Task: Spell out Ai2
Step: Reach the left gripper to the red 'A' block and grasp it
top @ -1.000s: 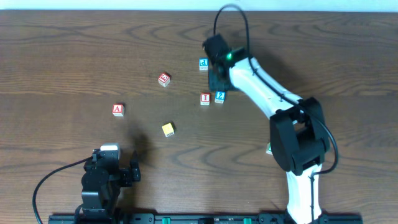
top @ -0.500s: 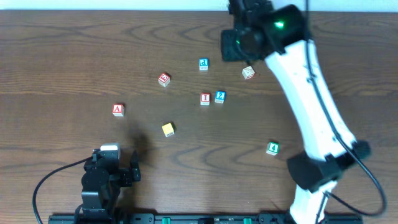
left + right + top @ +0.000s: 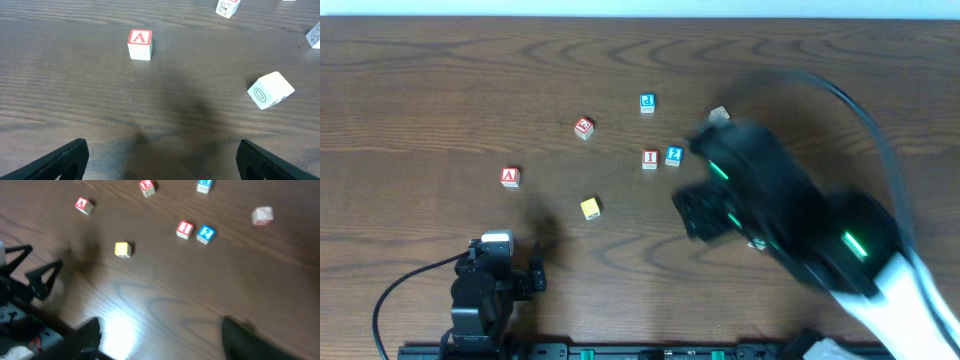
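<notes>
Red-lettered wooden A cube (image 3: 510,177): alone at the left of the dark wooden table (image 3: 420,80), well apart from the others. Red-lettered wooden I cube (image 3: 650,159) and blue-lettered wooden 2 cube (image 3: 673,155): just beside each other mid-table, I on the left. Yellow wooden cube (image 3: 590,208): between the two groups, nearer the robot. Left gripper (image 3: 161,145): fingers spread wide, empty. Right gripper (image 3: 160,325): blurred, apparently wide and empty.

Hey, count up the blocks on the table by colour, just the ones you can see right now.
Red blocks: 3
Blue blocks: 2
Yellow block: 1
Pale block, markings too small to read: 1
Green block, partly hidden: 1
Total: 8 in view
</notes>
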You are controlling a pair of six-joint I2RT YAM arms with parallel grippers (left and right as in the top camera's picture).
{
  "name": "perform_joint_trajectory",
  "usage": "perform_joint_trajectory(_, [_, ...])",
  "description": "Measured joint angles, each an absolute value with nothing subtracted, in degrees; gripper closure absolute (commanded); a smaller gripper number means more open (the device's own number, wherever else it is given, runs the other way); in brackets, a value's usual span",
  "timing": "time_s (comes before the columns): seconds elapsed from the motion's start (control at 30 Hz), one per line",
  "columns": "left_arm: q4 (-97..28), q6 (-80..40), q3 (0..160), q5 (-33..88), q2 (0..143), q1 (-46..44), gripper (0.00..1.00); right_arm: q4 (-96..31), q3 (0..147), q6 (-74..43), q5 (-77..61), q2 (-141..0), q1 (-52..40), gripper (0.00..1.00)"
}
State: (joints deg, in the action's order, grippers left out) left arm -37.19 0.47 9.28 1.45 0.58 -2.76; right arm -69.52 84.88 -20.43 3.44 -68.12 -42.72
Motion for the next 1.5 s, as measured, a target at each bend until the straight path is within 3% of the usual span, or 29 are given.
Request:
perform_joint_trajectory(0.17, [-34.5, -0.43, 9.23, 1.91, 0.58, -2.76, 0.04, -68.49, 67.96, -21.69, 0.58, -56.1, -42.72, 0.01])
perform_joint_trajectory(0.27, [-32.75, -8.88, 9.23, 7.66, 0.58, -2.76, 0.05, -69.08, 62.94, -21.96, -2.87, -55.4, -42.72, 0.01])
perform_joint_trajectory(0.53, [-23.68, -25.76, 9.08, 15.86, 0.58, -2.76, 0.05, -68.66, 62.39, -22.13, -6.61, -54.3, -42.72, 0.01])
perform_joint_trajectory(0.63, [-18.13, -27.64, 9.32, 16.62, 0.71, -2.76, 0.04, -66.89, 62.39, -22.15, -6.96, -54.3, -42.72, 0.01])
perform_joint_trajectory(0.77, [-20.53, -25.63, 15.66, 12.16, 6.39, -2.76, 0.05, -63.61, 62.39, -22.17, -7.09, -54.3, -42.72, 0.01])
perform_joint_trajectory(1.0, [-28.38, -12.53, 38.44, 1.32, 33.34, -2.76, 0.05, -56.8, 62.39, -22.17, -4.27, -54.3, -42.72, 0.01])
perform_joint_trajectory(1.33, [-47.51, 3.25, 72.88, -6.61, 90.59, -1.15, 0.0, -52.29, 62.39, -22.11, 1.28, -54.3, -37.67, 0.01])
perform_joint_trajectory(1.5, [-48.53, 7.18, 79.79, -7.07, 104.14, -0.95, 0.05, -53.28, 62.39, -22.11, 1.98, -54.3, -32.77, 0.01])
